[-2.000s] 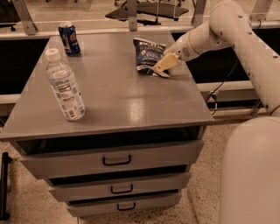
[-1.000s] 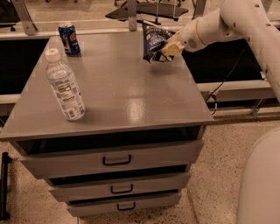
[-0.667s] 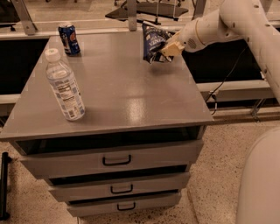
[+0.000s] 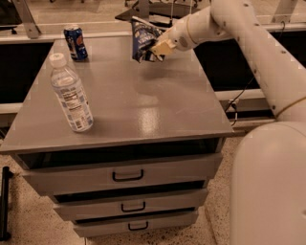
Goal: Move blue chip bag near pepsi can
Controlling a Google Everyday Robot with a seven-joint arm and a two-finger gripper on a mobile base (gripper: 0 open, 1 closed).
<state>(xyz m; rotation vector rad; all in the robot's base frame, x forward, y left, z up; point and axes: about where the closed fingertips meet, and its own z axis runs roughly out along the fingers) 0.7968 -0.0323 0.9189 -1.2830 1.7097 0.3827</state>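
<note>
- The one camera looks down from the front of the drawer cabinet (image 4: 143,110), fairly near.
- The arm (image 4: 258,43) enters at right; the gripper (image 4: 160,48), clasping the blue chip bag (image 4: 141,34), hangs upper-centre over the top's far side.

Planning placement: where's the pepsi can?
Camera view: the pepsi can stands far-left on the table, behind the water bottle; the gripper holds the blue chip bag to its right.

You're in an office-type space: grey desk (image 4: 143,110) with drawers (image 4: 128,175), speckled floor (image 4: 28,215), chair bases (image 4: 165,9) behind; gripper (image 4: 157,49) holds blue chip bag (image 4: 142,36) above the desk's far side.
</note>
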